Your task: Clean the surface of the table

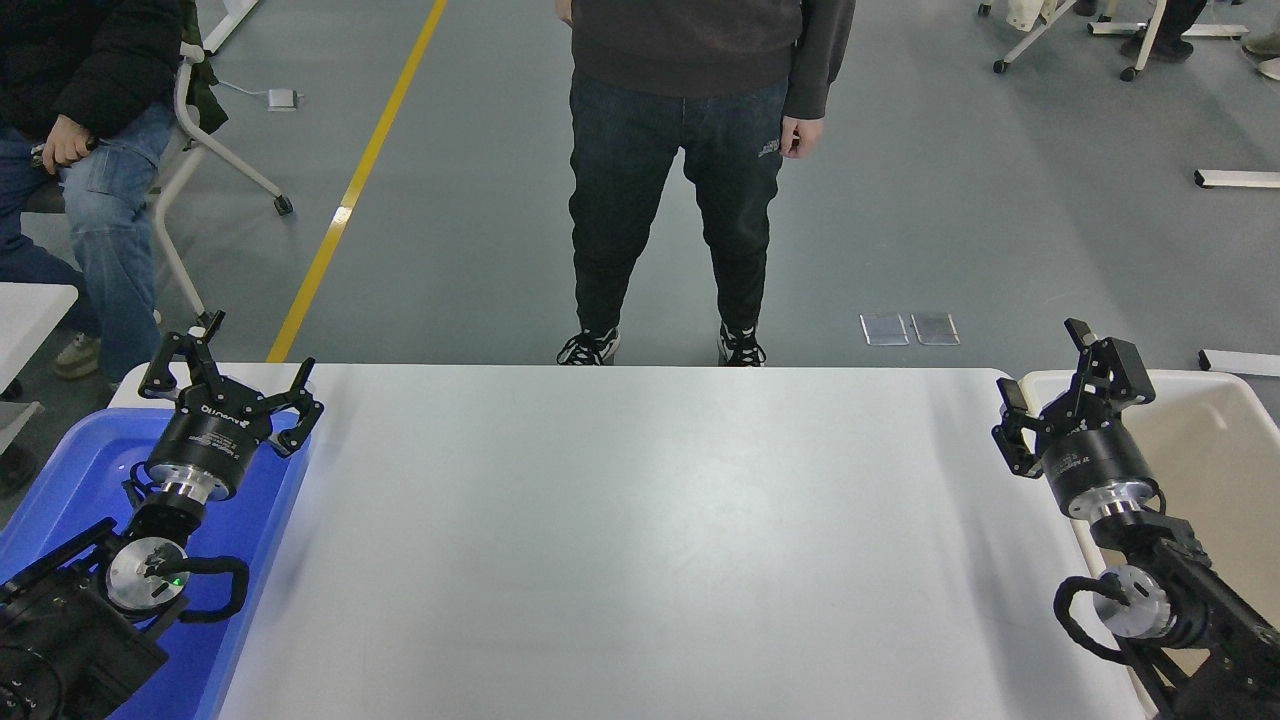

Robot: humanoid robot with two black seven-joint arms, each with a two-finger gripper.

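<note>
The table surface (pixel 650 520) is a wide white matte top filling the middle of the head view, with nothing lying on it. My left gripper (pixel 226 372) is parked at the lower left above the blue bin, open and holding nothing. At the table's right edge, over the near rim of the beige bin, my right gripper (pixel 1050 385) stands open with nothing between its fingers.
A blue bin (pixel 70 470) sits at the table's left end and a beige bin (pixel 1220 440) at its right end. A person (pixel 690 170) stands at the far edge, and another person (pixel 70 150) sits at the far left.
</note>
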